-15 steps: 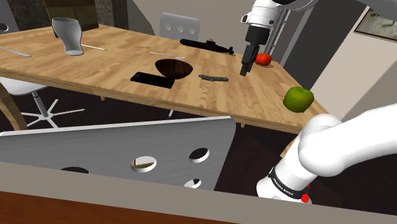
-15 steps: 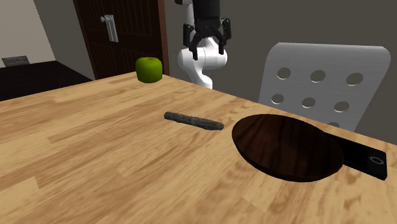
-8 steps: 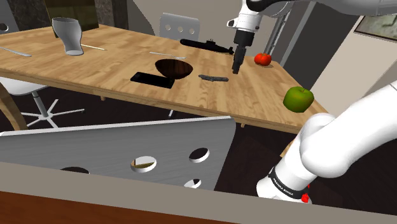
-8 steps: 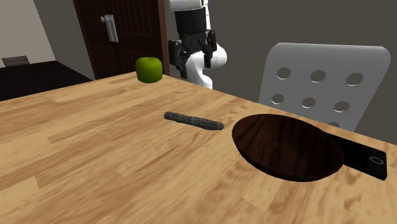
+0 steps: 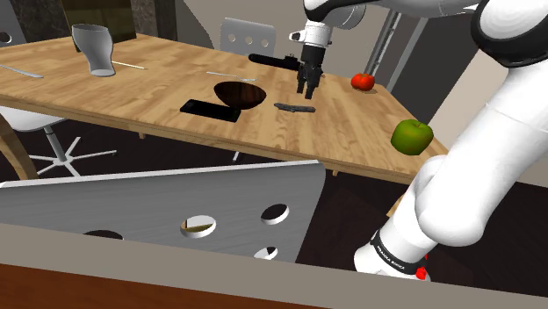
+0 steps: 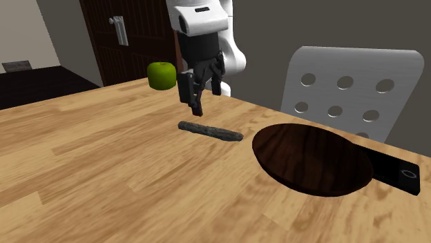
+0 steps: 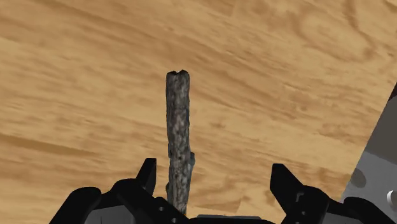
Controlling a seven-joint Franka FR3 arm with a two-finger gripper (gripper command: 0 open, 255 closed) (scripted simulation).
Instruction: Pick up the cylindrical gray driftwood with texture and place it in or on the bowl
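The driftwood [image 5: 294,107] is a thin, rough, dark grey stick lying flat on the wooden table [image 5: 158,79], just to the shoulder view's right of the dark brown bowl [image 5: 240,93]. My black gripper [image 5: 307,89] hangs open a little above the stick's end that is farther from the bowl, not touching it. From across the table, the gripper [image 6: 205,96] points down over the driftwood [image 6: 211,130], and the bowl [image 6: 312,159] sits to its right. In the wrist view the driftwood [image 7: 179,133] runs away from the gripper [image 7: 215,181], nearer one fingertip [image 7: 147,174].
A flat black slab [image 5: 209,108] lies beside the bowl. A black submarine-shaped thing [image 5: 285,62], a red tomato [image 5: 363,81] and a green apple [image 5: 411,134] lie around the gripper. A grey cup [image 5: 95,48] stands far left. A perforated grey chair back [image 6: 352,86] rises behind the table.
The arm has swung toward the shoulder view's left and come down, bringing the gripper from near the tomato to just over the driftwood. The fingers stayed open.
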